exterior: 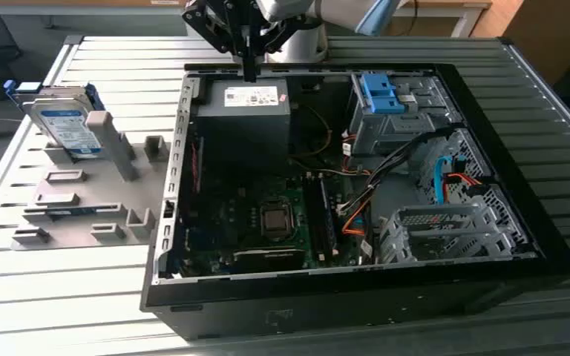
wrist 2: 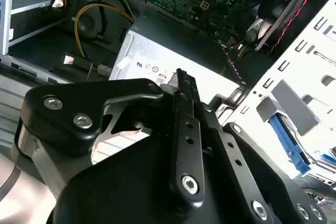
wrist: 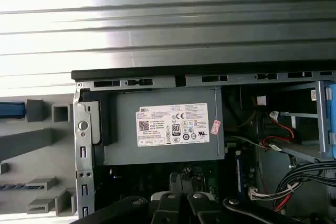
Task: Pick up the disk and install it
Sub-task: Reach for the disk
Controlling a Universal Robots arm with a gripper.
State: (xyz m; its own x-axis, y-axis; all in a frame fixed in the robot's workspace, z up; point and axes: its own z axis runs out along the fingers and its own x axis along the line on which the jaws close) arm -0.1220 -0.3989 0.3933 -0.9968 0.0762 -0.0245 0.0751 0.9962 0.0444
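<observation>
A: Where's the disk [exterior: 65, 126]?

B: Outside the case [exterior: 364, 305], on the exterior view's left. It stands on edge in a grey rack [exterior: 107, 206] on the slatted table [exterior: 67, 285]. Nothing touches it.

A: Why on edge?

B: My guess is that standing it up keeps its 2 flat faces free and its top edge clear of the rack, so fingers can come down from above. The rack's posts brace it, though it leans a little.

A: What does it look like?

B: It's a flat silver-grey slab. The broad face has a white-and-blue label, and blue rails run along the edges.

A: And the gripper [exterior: 250, 74]?

B: It's well away from the disk, hanging at the case's far rim over the power supply [exterior: 246, 122]. In the second wrist view the 2 fingers [wrist 2: 185, 129] lie side by side with their tips together and nothing between them, so I read it as closed and empty.

A: Why is the case lying flat?

B: Its side panel is off and the opening faces up, so the inside can be reached from above. At the far corner on the exterior view's right, a bare blue bracket [exterior: 377, 93] sits in the drive cage.

A: So how far along is it?

B: The pickup isn't done yet.
</observation>
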